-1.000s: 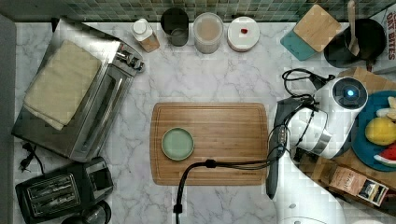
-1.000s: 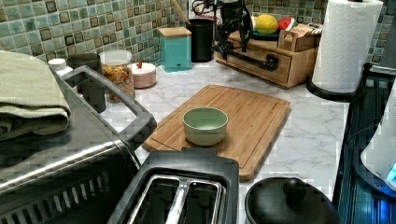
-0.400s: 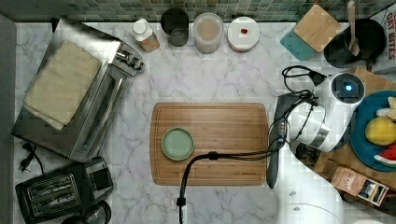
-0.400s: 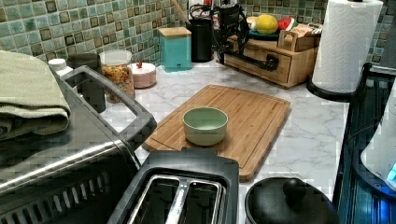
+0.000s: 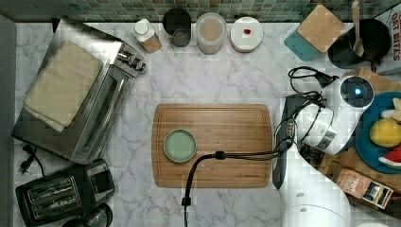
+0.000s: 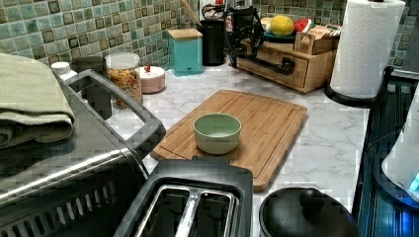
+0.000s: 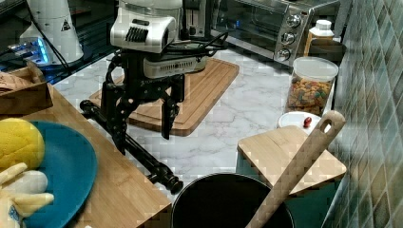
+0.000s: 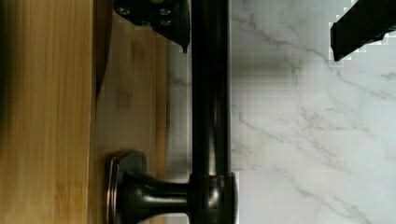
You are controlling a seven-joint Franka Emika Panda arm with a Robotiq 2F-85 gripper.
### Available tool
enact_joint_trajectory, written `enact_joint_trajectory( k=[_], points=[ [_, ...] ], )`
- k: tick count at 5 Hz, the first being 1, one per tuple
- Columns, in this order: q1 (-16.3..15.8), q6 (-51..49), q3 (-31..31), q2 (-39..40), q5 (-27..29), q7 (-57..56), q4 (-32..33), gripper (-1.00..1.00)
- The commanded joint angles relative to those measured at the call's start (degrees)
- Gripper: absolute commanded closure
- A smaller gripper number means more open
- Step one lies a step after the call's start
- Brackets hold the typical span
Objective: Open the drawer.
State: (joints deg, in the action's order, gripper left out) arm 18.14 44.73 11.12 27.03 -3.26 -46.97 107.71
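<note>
Top view: the white arm (image 5: 326, 123) leans over the drawer (image 5: 352, 158) at the top view's right, beside the cutting board (image 5: 213, 144) carrying a green bowl (image 5: 179, 145) on the marble worktop (image 5: 208, 75)

Left view: the drawer (image 6: 276, 66) sits far back under a fruit plate (image 6: 279, 35)

Right view: the gripper (image 7: 145, 126) hangs spread, one finger either side of the black bar handle (image 7: 135, 149)

Wrist view: handle (image 8: 210, 93) between the fingertips (image 8: 175, 23), not pinched, drawer front closed
</note>
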Motion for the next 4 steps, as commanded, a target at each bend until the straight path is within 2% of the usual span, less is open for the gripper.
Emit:
enact_joint_trajectory(
  k=[1,2,4],
  points=[
    [0.1,1.8,-5.0,3.4,8.6,1.0,0.1,-1.00],
    [-2.5,2.0,-5.4,2.9,10.2,4.6,1.8,-1.00],
    [-8.2,2.1,-9.2,4.0,10.1,13.1,0.4,-1.00]
  ],
)
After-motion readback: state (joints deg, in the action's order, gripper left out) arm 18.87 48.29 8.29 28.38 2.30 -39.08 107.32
